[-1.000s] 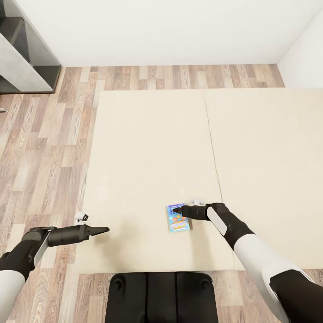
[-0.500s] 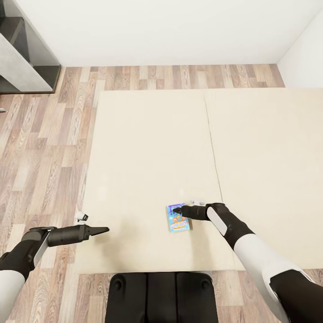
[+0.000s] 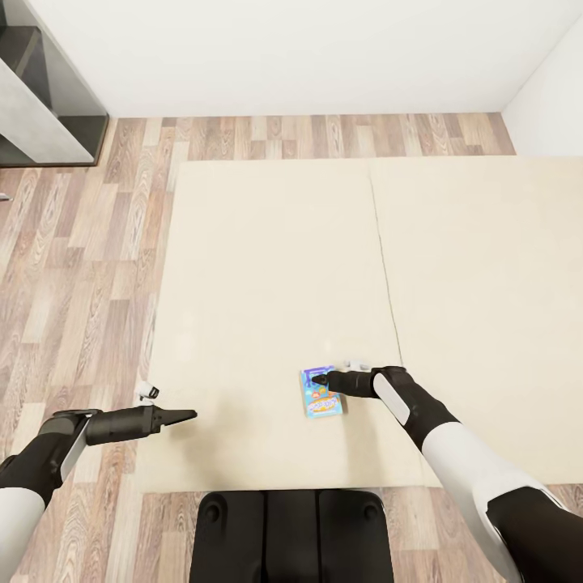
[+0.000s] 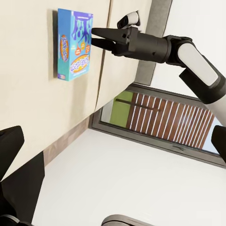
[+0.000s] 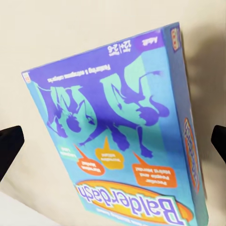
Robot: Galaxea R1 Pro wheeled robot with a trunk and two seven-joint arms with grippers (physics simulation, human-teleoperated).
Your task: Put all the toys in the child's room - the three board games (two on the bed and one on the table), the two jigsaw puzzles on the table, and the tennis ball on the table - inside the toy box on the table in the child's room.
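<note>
Lying flat on the bed (image 3: 275,243) — a wide, smooth cream-beige slab split by one thin seam — is a single blue board game (image 3: 321,397), a thin rectangular box with a glossy printed lid in teal and purple, orange speech bubbles and a yellow-and-orange title band. It sits near the bed's front edge, just left of the seam. The right gripper (image 3: 321,378) hangs over the box's far end, its dark tapered fingers spread: in the right wrist view the two black fingertips (image 5: 10,141) stand well apart at either side of the box (image 5: 117,136), touching nothing. From the left wrist view the same box (image 4: 73,44) shows its thin blue side wall, with the right gripper (image 4: 98,37) at its upper end. The left gripper (image 3: 188,415) points over the bed's left edge; its fingers are spread wide apart, holding nothing. Brown wood-plank floor (image 3: 81,243) with streaky grain surrounds the bed, and a grey cabinet (image 3: 40,97) stands in the far left corner against the white wall.

Compared with half a second ago, arms and box lie as they did — the whole head view has only crept a touch downward.
</note>
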